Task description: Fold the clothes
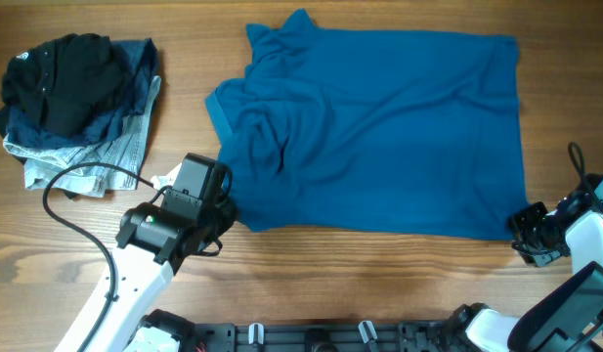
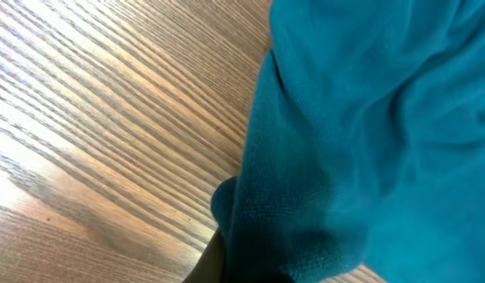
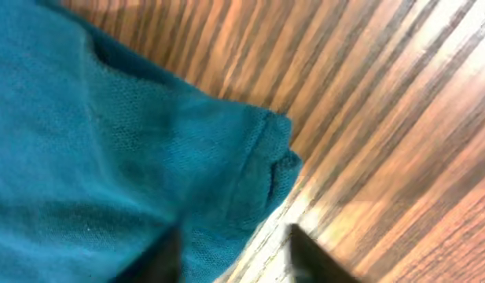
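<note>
The royal-blue garment (image 1: 379,137) lies spread on the wooden table, wrinkled at its left side. My left gripper (image 1: 226,205) is at its near left corner. In the left wrist view the cloth (image 2: 368,118) bunches up over the jaws (image 2: 250,267), which look shut on its edge; the fingers are mostly hidden by it. My right gripper (image 1: 524,230) is at the near right corner. In the right wrist view its two fingers (image 3: 234,255) are apart, one over the cloth corner (image 3: 108,141) and one over bare wood.
A pile of a black garment (image 1: 62,78) on pale denim jeans (image 1: 96,156) sits at the far left of the table. A black cable (image 1: 66,210) loops beside the left arm. A dark rail (image 1: 311,337) runs along the near edge.
</note>
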`<action>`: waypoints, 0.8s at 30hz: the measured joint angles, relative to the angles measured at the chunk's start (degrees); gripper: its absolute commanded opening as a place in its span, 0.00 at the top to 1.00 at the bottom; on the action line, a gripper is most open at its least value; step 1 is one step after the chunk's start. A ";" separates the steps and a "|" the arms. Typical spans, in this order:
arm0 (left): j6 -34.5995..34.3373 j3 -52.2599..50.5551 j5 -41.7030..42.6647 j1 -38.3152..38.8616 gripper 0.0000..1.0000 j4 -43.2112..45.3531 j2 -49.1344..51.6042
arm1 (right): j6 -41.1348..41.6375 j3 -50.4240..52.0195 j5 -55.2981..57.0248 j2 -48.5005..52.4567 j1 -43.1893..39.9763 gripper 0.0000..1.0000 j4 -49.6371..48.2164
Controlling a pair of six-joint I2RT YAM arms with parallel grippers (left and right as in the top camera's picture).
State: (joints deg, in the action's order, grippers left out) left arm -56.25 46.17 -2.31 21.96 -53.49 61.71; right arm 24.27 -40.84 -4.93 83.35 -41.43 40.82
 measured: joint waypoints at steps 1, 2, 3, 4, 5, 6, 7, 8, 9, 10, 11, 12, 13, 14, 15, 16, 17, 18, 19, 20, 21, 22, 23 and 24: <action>0.00 0.00 -0.02 0.00 0.96 0.04 0.00 | 0.22 0.00 0.28 0.00 -0.02 0.96 -0.02; 0.00 0.00 -0.02 0.00 0.96 0.15 0.00 | 0.90 0.00 0.55 0.00 -0.02 0.96 -0.07; 0.00 0.00 -0.04 0.00 0.96 0.15 0.00 | 1.27 0.00 0.68 0.00 -0.02 0.96 -0.07; 0.00 0.00 -0.04 0.00 0.96 0.15 0.00 | 1.42 0.00 0.74 0.00 0.00 0.96 -0.07; 0.00 0.00 -0.04 0.00 0.96 0.17 0.00 | 1.60 0.00 0.79 0.00 -0.02 0.96 -0.07; 0.00 0.00 -0.04 -0.02 0.96 0.17 0.00 | 1.64 0.00 0.92 0.00 0.00 0.96 -0.02; 0.00 0.00 -0.02 -0.24 0.96 0.17 0.00 | 1.66 0.00 0.94 0.00 -0.02 0.96 0.04; 0.00 0.00 -0.02 -0.63 0.96 0.17 0.00 | 1.68 0.00 0.96 0.00 -0.02 0.96 0.13; 0.00 0.00 -0.04 -0.98 0.96 0.15 0.00 | 1.84 0.00 0.96 0.00 -0.02 0.96 0.28; 0.00 0.00 -0.07 -1.31 0.96 0.15 0.00 | 1.86 0.00 0.98 0.00 -0.02 0.92 0.39; 0.00 0.00 -0.07 -1.57 0.96 0.11 0.00 | 1.90 0.00 1.03 0.00 -0.02 0.85 0.46; 0.00 0.00 -0.07 -1.77 0.96 0.09 0.00 | 1.97 0.00 1.14 0.00 -0.02 0.71 0.46; 0.00 0.00 -0.07 -1.84 0.96 0.07 0.00 | 2.23 0.00 1.25 0.00 -0.02 0.62 0.46; 0.00 0.00 -0.07 -1.84 0.96 0.09 0.00 | 2.51 0.00 1.40 0.00 -0.02 0.56 0.46; 0.00 0.00 -0.07 -1.84 0.96 0.11 0.00 | 2.49 0.00 1.46 0.00 -0.02 0.54 0.48; 0.00 0.00 -0.07 -1.84 0.96 0.11 0.00 | 2.69 0.00 1.55 0.00 -0.02 0.54 0.48; 0.00 0.00 -0.07 -1.84 0.96 0.11 0.00 | 2.54 0.00 1.57 0.00 -0.02 0.53 0.50; 0.00 0.00 -0.07 -1.84 0.96 0.11 0.00 | 2.67 0.00 1.60 0.00 -0.02 0.53 0.52; 0.00 0.00 -0.07 -1.84 0.96 0.11 0.00 | 2.69 0.00 1.60 0.00 -0.02 0.53 0.50; 0.00 0.00 -0.07 -1.84 0.96 0.11 0.00 | 2.69 0.00 1.60 0.00 -0.02 0.53 0.52; 0.00 0.00 -0.07 -1.84 0.96 0.13 0.00 | 2.69 0.00 1.60 0.00 -0.02 0.51 0.48; 0.00 0.00 -0.07 -1.84 0.96 0.15 0.00 | 2.69 0.00 1.60 0.00 -0.02 0.50 0.46; 0.00 0.00 -0.07 -1.84 0.96 0.20 0.00 | 2.69 0.00 1.60 0.00 -0.02 0.50 0.39; 0.00 0.00 -0.07 -1.84 0.96 0.24 0.00 | 2.69 0.00 1.60 0.00 -0.02 0.50 0.35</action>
State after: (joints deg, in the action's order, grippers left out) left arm -56.25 46.17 -2.37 20.12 -53.25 61.71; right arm 26.96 -40.84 -3.33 83.35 -41.45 41.17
